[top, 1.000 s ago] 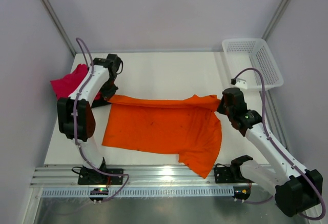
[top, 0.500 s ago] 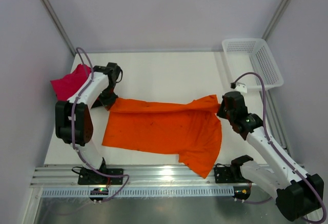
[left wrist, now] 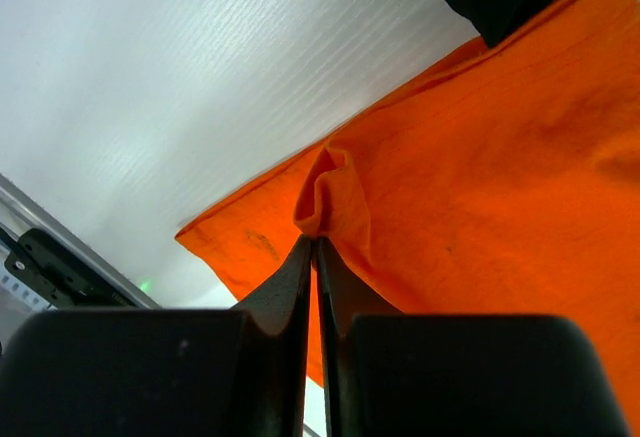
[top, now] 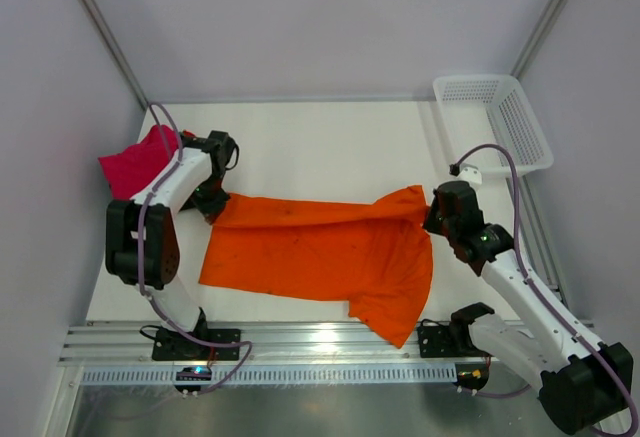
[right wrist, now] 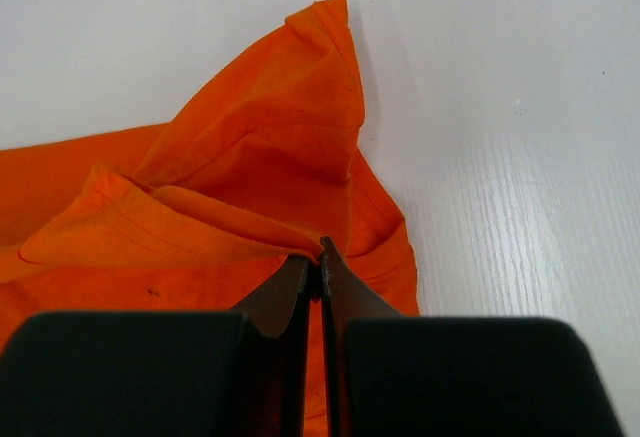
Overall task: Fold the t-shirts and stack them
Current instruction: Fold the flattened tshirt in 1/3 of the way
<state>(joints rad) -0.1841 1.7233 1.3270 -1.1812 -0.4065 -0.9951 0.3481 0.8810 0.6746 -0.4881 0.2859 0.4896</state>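
With left gripper [left wrist: 313, 245] and right gripper [right wrist: 321, 249] each clamped on a thin pinch at the far edge of the orange shirt [top: 310, 252], uneven pull could slip one pinch free and skew the fold.

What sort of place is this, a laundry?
Probably a lab's robot test booth: left arm and right arm bolted at a white table, plain walls close around, an orange t-shirt laid out.
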